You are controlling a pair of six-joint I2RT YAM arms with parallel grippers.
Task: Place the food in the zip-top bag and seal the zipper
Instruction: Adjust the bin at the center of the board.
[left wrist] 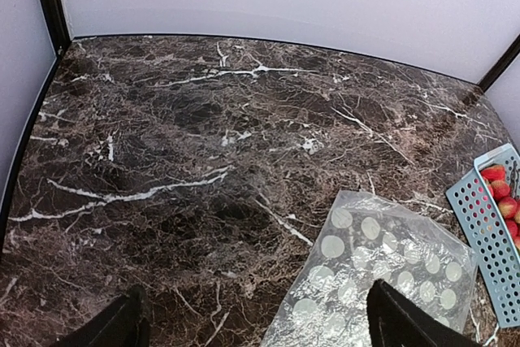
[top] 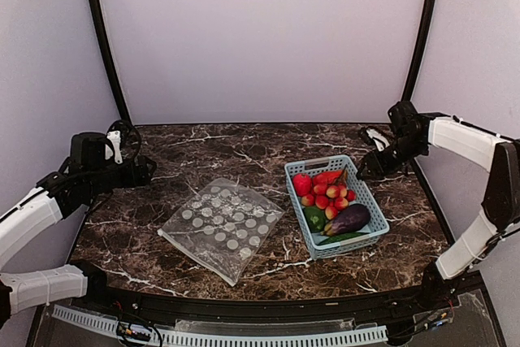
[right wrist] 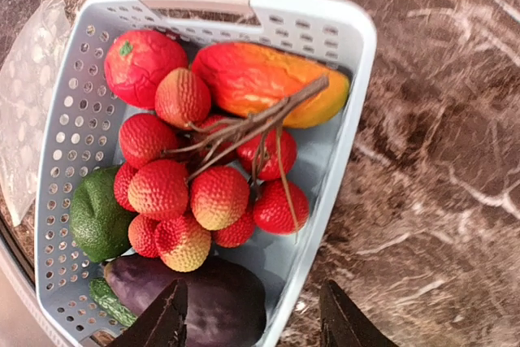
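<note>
The zip-top bag (top: 222, 228), clear with white dots, lies flat on the marble left of centre; it also shows in the left wrist view (left wrist: 374, 274). I cannot make out its zipper. The food sits in a light-blue basket (top: 371, 202): red and red-yellow round pieces (right wrist: 195, 193), a dark purple eggplant (right wrist: 211, 294), a green cucumber (right wrist: 110, 302). My left gripper (top: 145, 171) is open and empty, above the table far left of the bag, also seen in its wrist view (left wrist: 256, 327). My right gripper (top: 366, 166) is open and empty, above the basket's rim (right wrist: 253, 323).
The basket also holds a red-orange mango-like piece (right wrist: 260, 83), a red round fruit (right wrist: 142, 62) and a dark green piece (right wrist: 97, 217). White walls with black posts stand on three sides of the table. Bare marble (left wrist: 203, 144) stretches behind the bag.
</note>
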